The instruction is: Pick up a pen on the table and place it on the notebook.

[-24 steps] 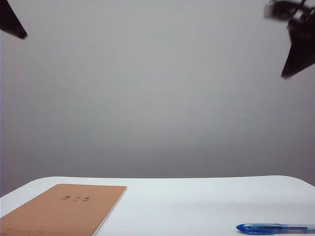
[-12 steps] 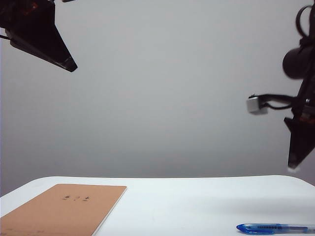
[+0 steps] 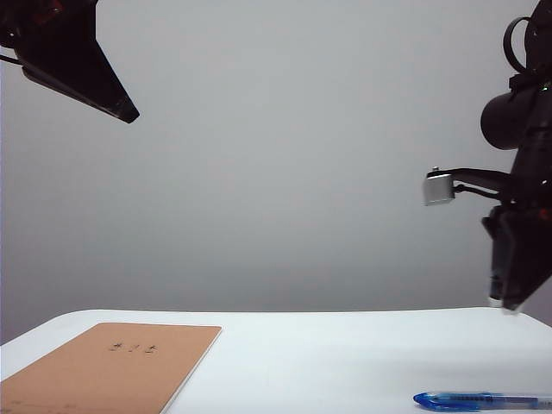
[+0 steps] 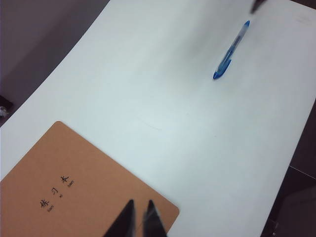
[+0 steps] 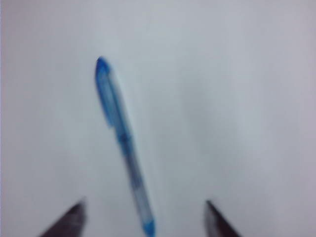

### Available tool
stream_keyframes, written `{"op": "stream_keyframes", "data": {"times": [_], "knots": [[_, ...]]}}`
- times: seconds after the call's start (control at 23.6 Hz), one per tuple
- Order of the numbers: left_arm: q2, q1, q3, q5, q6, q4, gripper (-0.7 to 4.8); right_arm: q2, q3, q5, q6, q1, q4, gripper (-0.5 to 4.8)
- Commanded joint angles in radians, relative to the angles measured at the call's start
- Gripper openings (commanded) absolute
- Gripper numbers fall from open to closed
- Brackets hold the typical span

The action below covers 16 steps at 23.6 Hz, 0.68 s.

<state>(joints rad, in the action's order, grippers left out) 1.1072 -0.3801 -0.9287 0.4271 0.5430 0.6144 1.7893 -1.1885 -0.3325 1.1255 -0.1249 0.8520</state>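
The right gripper [image 5: 143, 217] hangs above the pen [image 5: 122, 140] with its fingers spread wide to either side of the barrel, touching and holding nothing. The pen lies flat on the white table [image 3: 345, 354], well apart from the brown notebook [image 3: 112, 366]. The left gripper [image 4: 139, 222] hovers high over the notebook, fingers nearly together and empty.

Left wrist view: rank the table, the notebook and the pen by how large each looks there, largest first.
1. The table fills most of the picture.
2. The notebook, partly cut off at the edge and nearer the camera.
3. The pen, lying farther off, so its look understates it.
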Motion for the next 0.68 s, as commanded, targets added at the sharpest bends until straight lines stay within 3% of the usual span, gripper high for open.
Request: {"op": "stream_keyframes", "data": {"times": [0.04, 0.34, 0.68], "knots": [[-0.003, 0.001, -0.003, 0.007, 0.003, -0.010, 0.30, -0.003, 0.029, -0.010, 0.028, -0.014, -0.058, 3.69], [-0.003, 0.001, -0.003, 0.007, 0.002, -0.009, 0.30, 0.010, 0.127, -0.006, 0.035, -0.016, -0.161, 3.70], [-0.003, 0.001, -0.003, 0.007, -0.001, -0.010, 0.29, 0.121, 0.129, 0.025, 0.034, -0.018, -0.182, 3.91]]}}
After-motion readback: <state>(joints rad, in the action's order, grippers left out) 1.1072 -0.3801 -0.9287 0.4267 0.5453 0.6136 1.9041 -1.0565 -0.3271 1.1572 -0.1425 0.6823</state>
